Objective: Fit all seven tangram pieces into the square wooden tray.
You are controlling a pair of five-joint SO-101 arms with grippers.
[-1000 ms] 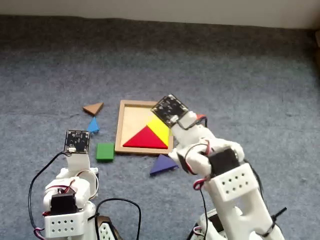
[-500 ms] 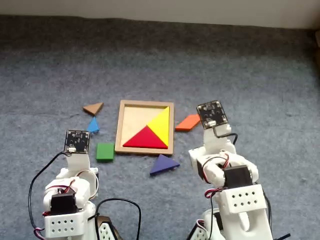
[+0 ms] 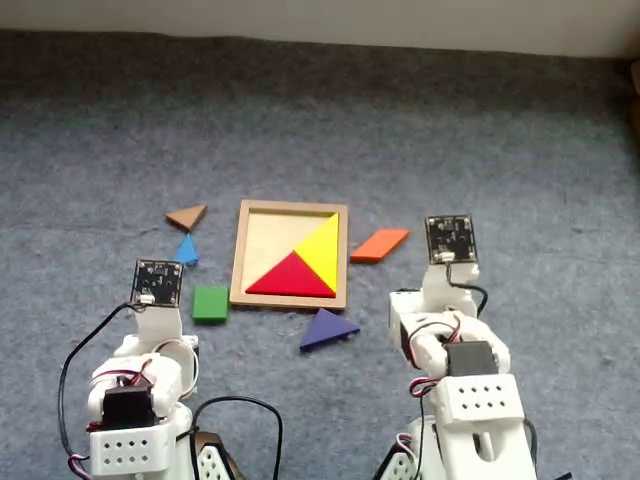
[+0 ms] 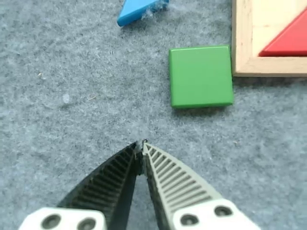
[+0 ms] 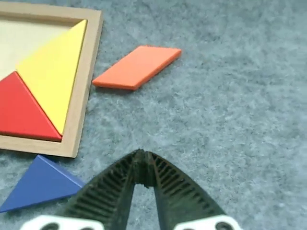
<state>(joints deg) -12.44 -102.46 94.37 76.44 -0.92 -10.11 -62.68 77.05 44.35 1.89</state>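
The square wooden tray (image 3: 240,256) lies on the grey carpet with a yellow triangle (image 3: 322,248) and a red triangle (image 3: 289,275) inside it. A green square (image 3: 210,303) (image 4: 201,75) sits by the tray's near left corner, with a light blue triangle (image 3: 186,250) (image 4: 138,9) and a brown triangle (image 3: 187,216) beyond it. An orange parallelogram (image 3: 380,243) (image 5: 137,67) lies right of the tray, and a dark blue triangle (image 3: 327,328) (image 5: 41,183) in front of it. My left gripper (image 4: 140,146) is shut and empty, short of the green square. My right gripper (image 5: 142,157) is shut and empty, near the orange piece.
Grey carpet (image 3: 450,140) spreads around the tray, with open room behind it and to the right. A pale wall edge (image 3: 320,20) runs along the far side. Both arm bases stand at the near edge.
The right arm has pulled back from over the tray to its own side, uncovering the yellow triangle and the orange parallelogram. The left arm has not moved.
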